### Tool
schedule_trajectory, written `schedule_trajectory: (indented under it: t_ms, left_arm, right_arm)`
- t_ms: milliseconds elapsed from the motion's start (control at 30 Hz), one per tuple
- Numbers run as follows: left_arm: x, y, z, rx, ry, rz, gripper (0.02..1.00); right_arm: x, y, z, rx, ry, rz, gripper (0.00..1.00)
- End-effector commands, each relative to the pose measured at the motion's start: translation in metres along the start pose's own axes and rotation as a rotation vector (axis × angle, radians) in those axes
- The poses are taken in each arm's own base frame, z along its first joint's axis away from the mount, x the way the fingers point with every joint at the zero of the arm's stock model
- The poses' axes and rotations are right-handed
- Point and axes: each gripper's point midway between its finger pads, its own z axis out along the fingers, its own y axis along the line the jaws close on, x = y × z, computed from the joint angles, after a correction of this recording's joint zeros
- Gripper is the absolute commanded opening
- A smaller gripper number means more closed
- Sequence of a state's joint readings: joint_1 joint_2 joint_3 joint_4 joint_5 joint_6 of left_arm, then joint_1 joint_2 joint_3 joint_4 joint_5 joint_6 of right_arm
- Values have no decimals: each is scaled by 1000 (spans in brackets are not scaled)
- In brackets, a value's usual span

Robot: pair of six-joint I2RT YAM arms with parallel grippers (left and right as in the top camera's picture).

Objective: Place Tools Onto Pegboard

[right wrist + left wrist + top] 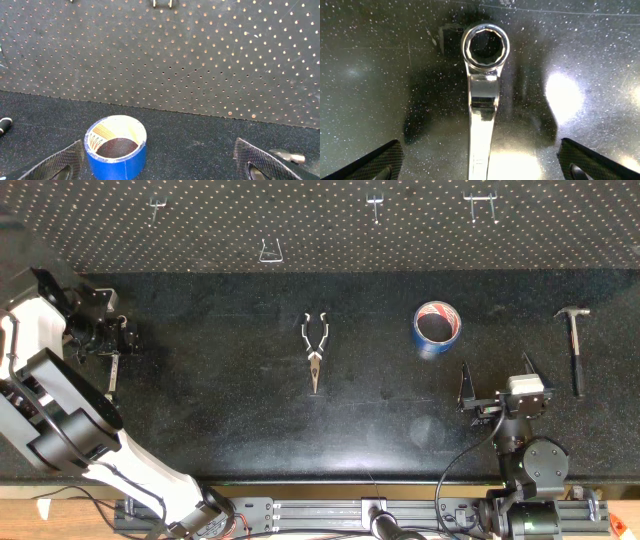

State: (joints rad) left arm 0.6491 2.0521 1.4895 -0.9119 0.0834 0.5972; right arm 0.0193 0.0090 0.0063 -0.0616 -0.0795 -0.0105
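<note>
Where the wrench lies: on the table, centred between the fingers of left gripper, ring end ahead.
State of left gripper: released, wide apart.

- I see a black speckled tabletop across the whole work area, with a bright patch of glare on it.
- A metal rail runs along its near edge.
- Thin dark cables lie beside that rail, at the left.
</note>
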Motion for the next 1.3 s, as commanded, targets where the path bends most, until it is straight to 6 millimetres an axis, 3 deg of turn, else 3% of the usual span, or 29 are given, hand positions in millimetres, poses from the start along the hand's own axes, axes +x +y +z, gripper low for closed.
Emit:
schedule_trajectory:
  t_ms: [33, 567, 767, 833, 967, 1100, 1300]
  left_arm:
    - [-5, 3, 3, -2, -3, -4, 998]
    - [-2, 2, 7, 4, 12, -4, 976]
    - [0, 1, 10, 12, 23, -5, 656]
    - [2, 0, 13, 17, 32, -6, 443]
    - [2, 0, 14, 20, 35, -7, 229]
    - [2, 0, 14, 19, 34, -7, 128]
    - [2, 0, 14, 19, 34, -7, 126]
  right_arm:
    - [1, -3, 0, 14, 2, -12, 976]
    - [1, -3, 0, 14, 2, -12, 976]
    - [1, -3, 0, 14, 2, -12, 976]
    - [1, -3, 0, 14, 2, -12, 976]
    - [1, -3, 0, 14, 2, -12, 976]
    - [1, -3, 0, 14, 2, -12, 976]
    - [1, -3, 0, 14, 2, -12, 976]
